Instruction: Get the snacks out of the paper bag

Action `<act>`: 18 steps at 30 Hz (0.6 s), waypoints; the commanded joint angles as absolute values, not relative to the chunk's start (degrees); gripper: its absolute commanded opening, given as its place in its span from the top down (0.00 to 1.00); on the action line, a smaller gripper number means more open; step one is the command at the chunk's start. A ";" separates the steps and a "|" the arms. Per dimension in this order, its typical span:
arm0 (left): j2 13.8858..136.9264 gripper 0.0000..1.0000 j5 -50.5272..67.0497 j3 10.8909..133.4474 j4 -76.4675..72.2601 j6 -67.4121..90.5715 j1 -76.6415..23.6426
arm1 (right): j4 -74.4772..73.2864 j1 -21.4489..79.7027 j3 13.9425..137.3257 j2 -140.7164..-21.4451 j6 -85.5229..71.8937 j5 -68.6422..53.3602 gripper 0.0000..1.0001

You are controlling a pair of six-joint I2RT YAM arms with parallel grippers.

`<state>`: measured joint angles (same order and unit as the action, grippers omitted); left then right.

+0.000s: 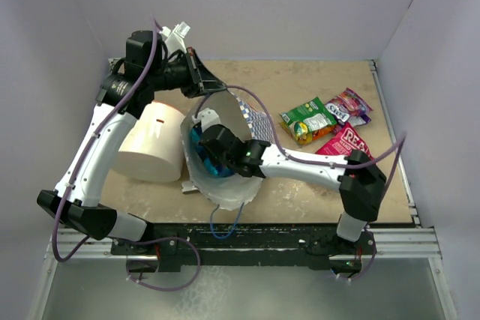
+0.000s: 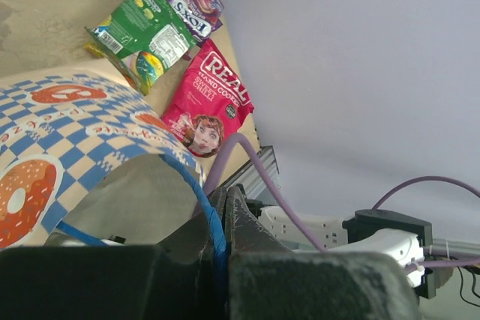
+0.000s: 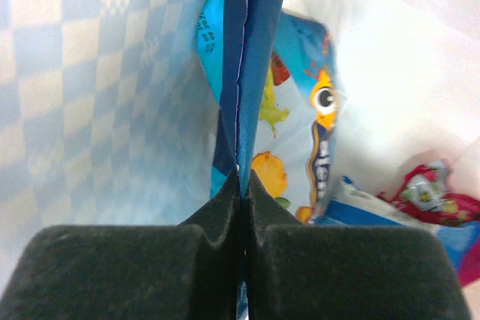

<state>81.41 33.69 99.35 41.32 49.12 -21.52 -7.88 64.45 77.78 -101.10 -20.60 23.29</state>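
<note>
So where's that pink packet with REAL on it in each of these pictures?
Top external: the pink packet lies at the right, below and right of the green packet.
Left wrist: the pink packet is near the centre, below the green packet.
Right wrist: not in it; this view looks inside the bag at a blue packet.
Shared landmark: the paper bag, seen in all three.
</note>
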 commanded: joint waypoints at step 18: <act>84.19 1.00 35.80 101.32 32.87 54.83 -21.08 | -10.29 64.73 76.42 -76.38 -17.92 15.52 1.00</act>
